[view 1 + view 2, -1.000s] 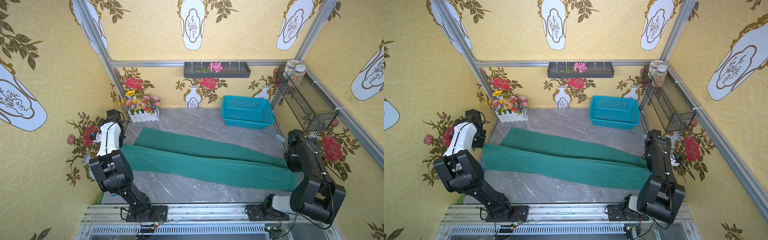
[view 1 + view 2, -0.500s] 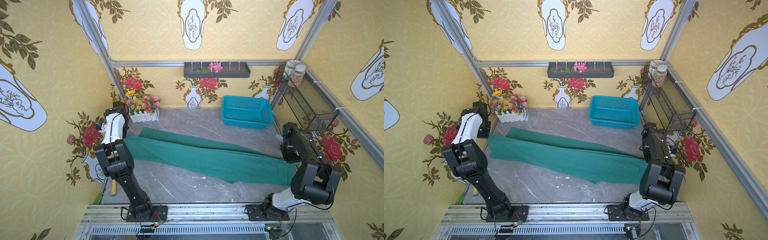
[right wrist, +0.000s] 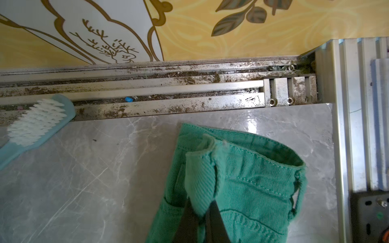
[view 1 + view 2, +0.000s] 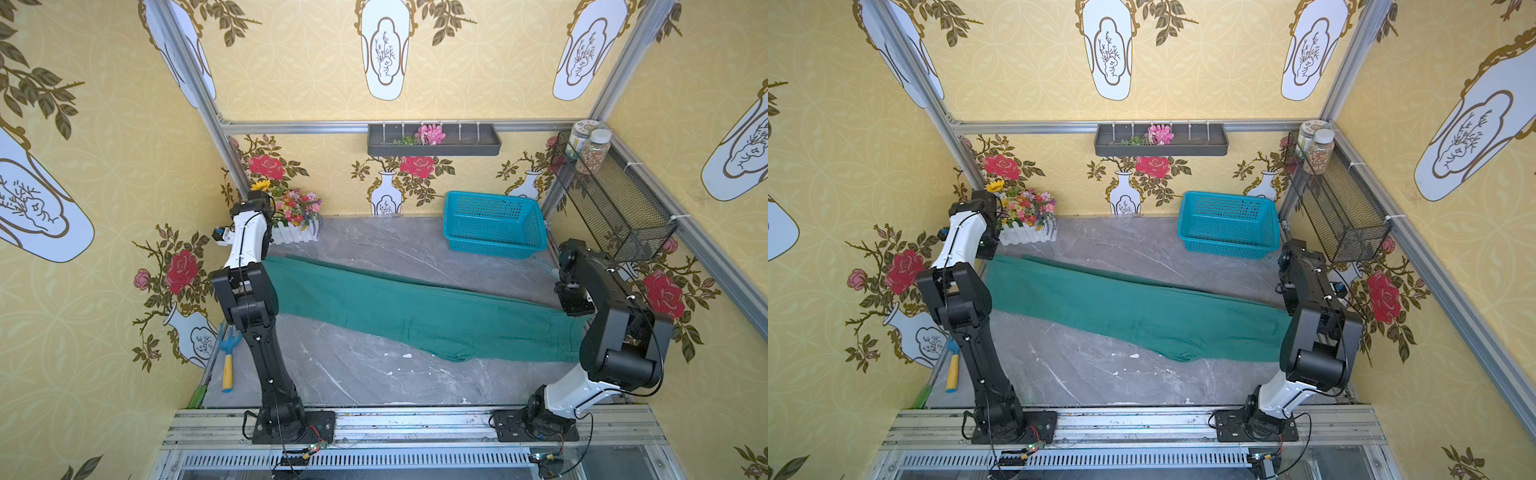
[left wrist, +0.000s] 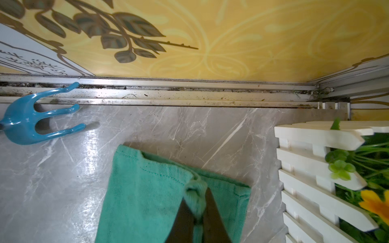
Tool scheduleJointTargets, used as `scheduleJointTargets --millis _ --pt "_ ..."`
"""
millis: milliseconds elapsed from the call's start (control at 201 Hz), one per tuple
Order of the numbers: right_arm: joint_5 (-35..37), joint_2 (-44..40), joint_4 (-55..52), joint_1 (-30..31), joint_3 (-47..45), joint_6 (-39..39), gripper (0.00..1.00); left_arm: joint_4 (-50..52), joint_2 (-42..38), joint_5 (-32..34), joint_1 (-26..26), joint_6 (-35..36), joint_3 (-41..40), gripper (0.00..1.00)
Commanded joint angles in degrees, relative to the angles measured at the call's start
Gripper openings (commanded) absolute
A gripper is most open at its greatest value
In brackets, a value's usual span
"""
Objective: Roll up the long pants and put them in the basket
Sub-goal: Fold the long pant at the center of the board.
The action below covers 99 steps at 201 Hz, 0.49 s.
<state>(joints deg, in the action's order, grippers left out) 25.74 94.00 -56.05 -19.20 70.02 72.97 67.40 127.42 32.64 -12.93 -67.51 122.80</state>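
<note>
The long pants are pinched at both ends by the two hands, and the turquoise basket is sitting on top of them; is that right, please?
Not quite. The turquoise basket stands clear of the long pants, farther back, as both top views show. The rest holds: the left hand and the right hand each pinch one end, as the wrist views show.

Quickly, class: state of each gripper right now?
Left gripper: shut on the long pants, hem end.
Right gripper: shut on the long pants, waistband end.

Matt twill-cloth long pants (image 4: 415, 309) lie on the glossy marble-look tabletop (image 4: 353, 374).
</note>
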Motion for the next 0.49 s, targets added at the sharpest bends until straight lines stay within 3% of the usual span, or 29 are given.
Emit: scheduleJointTargets --millis 0,488 --pt "8.2 0.6 7.2 0.1 -0.6 -2.8 0.00 -3.2 1.4 7.1 0.1 -0.9 0.4 0.00" --pt "7.5 5.2 15.0 1.4 -3.2 -5.5 0.00 -8.9 3.5 5.7 1.7 -1.2 -4.1 0.00"
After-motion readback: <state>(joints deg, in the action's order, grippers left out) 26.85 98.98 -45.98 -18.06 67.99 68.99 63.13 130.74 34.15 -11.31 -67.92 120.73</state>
